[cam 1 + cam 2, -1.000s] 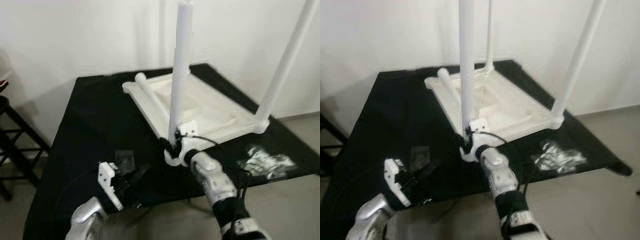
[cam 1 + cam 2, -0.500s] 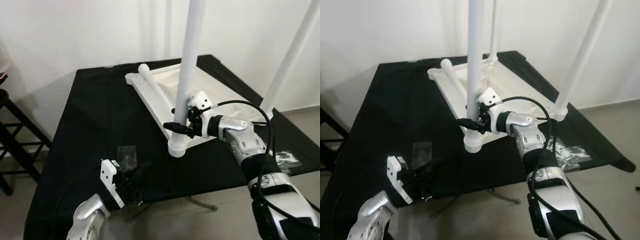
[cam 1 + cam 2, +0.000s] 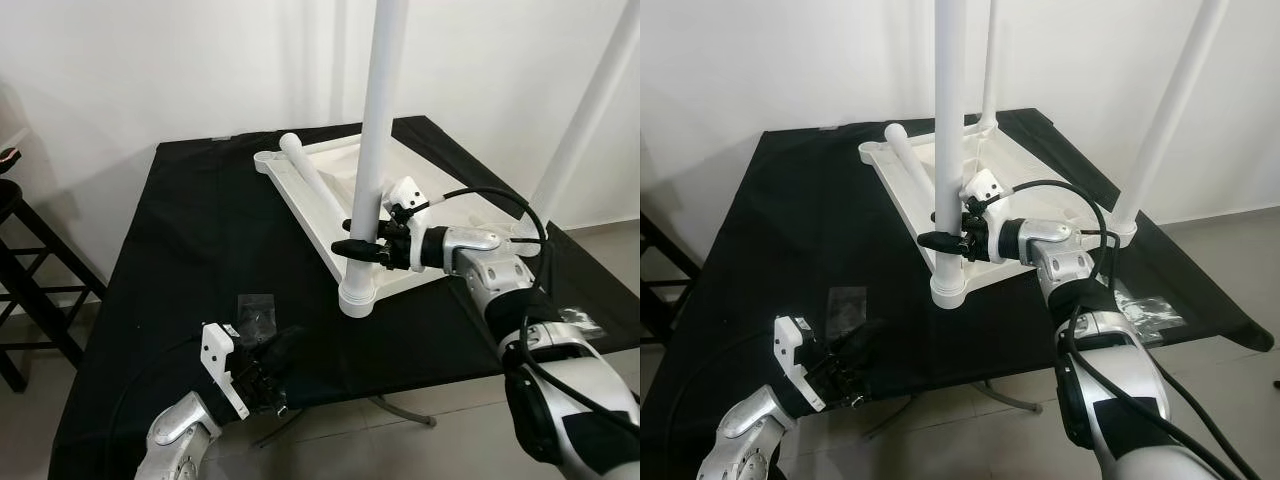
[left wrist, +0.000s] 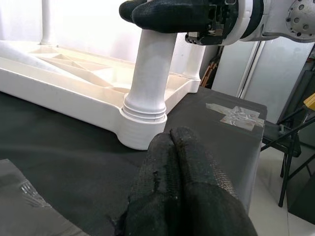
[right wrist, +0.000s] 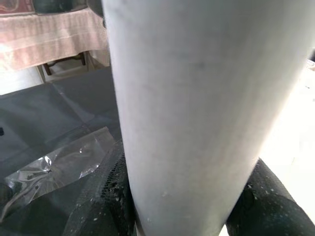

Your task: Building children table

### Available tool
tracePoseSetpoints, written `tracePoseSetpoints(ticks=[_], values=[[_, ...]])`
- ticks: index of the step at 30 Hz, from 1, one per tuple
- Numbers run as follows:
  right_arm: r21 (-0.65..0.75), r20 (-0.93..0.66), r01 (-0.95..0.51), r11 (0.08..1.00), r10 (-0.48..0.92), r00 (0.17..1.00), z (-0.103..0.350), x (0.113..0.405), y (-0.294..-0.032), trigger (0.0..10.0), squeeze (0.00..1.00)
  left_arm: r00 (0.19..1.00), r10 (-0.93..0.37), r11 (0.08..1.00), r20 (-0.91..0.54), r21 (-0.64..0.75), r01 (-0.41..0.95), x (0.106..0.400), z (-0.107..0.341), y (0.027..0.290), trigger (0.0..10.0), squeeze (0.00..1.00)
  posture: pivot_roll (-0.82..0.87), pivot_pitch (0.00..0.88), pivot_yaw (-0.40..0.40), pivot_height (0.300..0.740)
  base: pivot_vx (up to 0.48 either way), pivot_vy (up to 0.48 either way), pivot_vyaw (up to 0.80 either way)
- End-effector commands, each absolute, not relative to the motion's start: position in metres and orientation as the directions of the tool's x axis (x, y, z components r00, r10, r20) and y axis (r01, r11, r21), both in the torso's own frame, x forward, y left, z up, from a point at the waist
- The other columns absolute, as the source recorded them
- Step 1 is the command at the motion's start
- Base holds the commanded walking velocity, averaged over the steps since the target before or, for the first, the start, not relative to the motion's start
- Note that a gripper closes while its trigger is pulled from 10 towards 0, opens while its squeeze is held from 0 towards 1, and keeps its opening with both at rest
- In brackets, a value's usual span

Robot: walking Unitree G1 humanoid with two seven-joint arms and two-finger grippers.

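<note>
**Right gripper clamped on table leg at near corner**

My right gripper [image 3: 362, 247] had its two black fingers closed around the near white leg [image 3: 378, 120] of the upturned children's table, gripping it just above the round corner socket [image 3: 359, 294] in which the leg stood upright. The right wrist camera showed the leg pressed between the finger pads [image 5: 106, 196], one on each side. The white tabletop [image 3: 1030, 205] lay upside down on a black-covered work table [image 3: 190, 240], its ribbed underside facing up, its near corner close to the front edge. Two more legs stood upright in other corners: one at the right [image 3: 590, 105], one at the far side [image 3: 990, 60]. A fourth leg [image 3: 310, 178] lay loose along the frame's left rail (not fitted into any socket that I could see).

My left gripper [image 3: 270, 362] hovered low at the front edge of the work table, well apart from the children's table, its fingers [image 4: 182, 187] pressed together and holding nothing. Just beyond it a small clear plastic bag [image 3: 256, 312] lay flat on the black cloth. More crumpled clear plastic [image 3: 1148, 305] rested near the right edge of the cloth, past my right arm. A dark stool [image 3: 25, 265] stood on the floor to the left, against a pale wall.
</note>
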State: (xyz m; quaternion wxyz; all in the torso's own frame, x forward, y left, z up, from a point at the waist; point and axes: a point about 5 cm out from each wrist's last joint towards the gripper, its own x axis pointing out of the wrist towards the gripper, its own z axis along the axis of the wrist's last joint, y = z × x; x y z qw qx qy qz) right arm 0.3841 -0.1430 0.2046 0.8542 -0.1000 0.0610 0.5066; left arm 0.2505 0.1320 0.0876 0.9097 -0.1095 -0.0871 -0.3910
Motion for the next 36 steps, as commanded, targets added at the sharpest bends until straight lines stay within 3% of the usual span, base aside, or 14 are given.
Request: tracePoseSetpoints(ticks=[1, 5, 7, 9, 11, 13, 16, 24, 25, 29, 30, 34, 35, 36], values=[[-0.092, -0.23, -0.887, 0.452, 0.857, 0.461, 0.187, 0.378, -0.144, 0.0, 0.0, 0.677, -0.698, 0.668, 0.233, -0.128, 0.733, 0.248, 0.086, 0.131, 10.0, 0.0, 0.02, 0.0, 0.002, 0.74, 0.0, 0.0, 0.0], [-0.105, -0.225, -0.868, 0.485, 0.839, 0.496, 0.184, 0.377, -0.148, 0.0, 0.0, 0.676, -0.699, 0.667, 0.234, -0.129, 0.734, 0.248, 0.086, 0.131, 10.0, 0.0, 0.02, 0.0, 0.002, 0.74, 0.0, 0.0, 0.0], [-0.11, -0.223, -0.819, 0.563, 0.789, 0.573, 0.177, 0.378, -0.149, 0.0, 0.0, 0.675, -0.699, 0.666, 0.233, -0.13, 0.735, 0.247, 0.086, 0.132, 10.0, 0.0, 0.02, 0.0, -0.01, 0.74, 0.0, 0.0, 0.0], [0.017, -0.212, -0.482, 0.876, 0.474, 0.854, 0.127, 0.364, -0.125, 0.0, 0.0, 0.676, -0.7, 0.667, 0.232, -0.129, 0.734, 0.246, 0.086, 0.134, 10.0, 0.0, 0.02, 0.0, -0.01, 0.74, 0.0, 0.0, 0.0], [0.017, -0.212, -0.482, 0.876, 0.474, 0.854, 0.127, 0.364, -0.125, 0.0, 0.0, 0.676, -0.7, 0.667, 0.232, -0.129, 0.734, 0.246, 0.086, 0.134, 10.0, 0.0, 0.02, 0.0, -0.01, 0.74, 0.0, 0.0, 0.0], [0.065, -0.299, -0.422, 0.904, 0.421, 0.857, 0.086, 0.327, -0.083, 0.0, 0.0, 0.678, -0.699, 0.67, 0.226, -0.123, 0.732, 0.247, 0.086, 0.135, 10.0, 0.0, 0.02, 0.0, -0.008, 0.74, 0.0, 0.0, 0.0], [0.038, -0.284, -0.496, 0.867, 0.485, 0.827, 0.089, 0.325, -0.065, 0.0, 0.0, 0.677, -0.701, 0.668, 0.225, -0.123, 0.734, 0.248, 0.085, 0.134, 10.0, 0.0, 0.02, 0.0, -0.019, 0.74, 0.0, 0.0, 0.0], [0.03, -0.252, -0.488, 0.872, 0.479, 0.841, 0.099, 0.334, -0.064, 0.0, 0.0, 0.684, -0.692, 0.676, 0.232, -0.125, 0.726, 0.248, 0.085, 0.134, 10.0, 0.0, 0.02, 0.0, -0.018, 0.74, 0.0, 0.0, 0.0], [0.024, -0.232, -0.469, 0.883, 0.462, 0.856, 0.11, 0.34, -0.069, 10.0, 0.0, 0.683, -0.692, 0.674, 0.234, -0.128, 0.727, 0.249, 0.086, 0.133, 10.0, 0.0, 0.02, 0.0, -0.015, 0.74, 0.0, 0.0, 0.0], [0.017, -0.219, -0.456, 0.89, 0.449, 0.866, 0.116, 0.342, -0.071, 10.0, 0.0, 0.681, -0.694, 0.672, 0.234, -0.129, 0.729, 0.249, 0.086, 0.133, 10.0, 0.0, 0.02, 0.0, -0.015, 0.74, 0.0, 0.0, 0.0], [0.011, -0.172, -0.482, 0.876, 0.477, 0.862, 0.131, 0.348, -0.074, 10.0, 1.0, 0.681, -0.694, 0.672, 0.234, -0.129, 0.729, 0.249, 0.086, 0.133, 10.0, 0.0, 0.02, 0.0, -0.015, 0.74, 0.0, 0.0, 0.0], [0.011, -0.11, -0.581, 0.814, 0.579, 0.808, 0.152, 0.354, -0.076, 10.0, 1.0, 0.682, -0.693, 0.673, 0.236, -0.127, 0.728, 0.25, 0.086, 0.132, 10.0, 0.0, 0.02, 0.0, -0.016, 0.74, 0.0, 0.0, 0.0], [-0.012, -0.089, -0.674, 0.739, 0.671, 0.736, 0.164, 0.357, -0.078, 10.0, 0.91, 0.683, -0.691, 0.675, 0.237, -0.125, 0.727, 0.25, 0.087, 0.132, 10.0, 0.0, 0.02, 0.0, -0.016, 0.74, 0.0, 0.0, 0.0], [-0.064, -0.098, -0.783, 0.618, 0.777, 0.622, 0.173, 0.358, -0.084, 10.0, 0.0, 0.684, -0.69, 0.677, 0.237, -0.124, 0.726, 0.251, 0.087, 0.132, 10.0, 0.0, 0.03, 0.0, -0.014, 0.74, 0.0, 0.0, 0.0]])
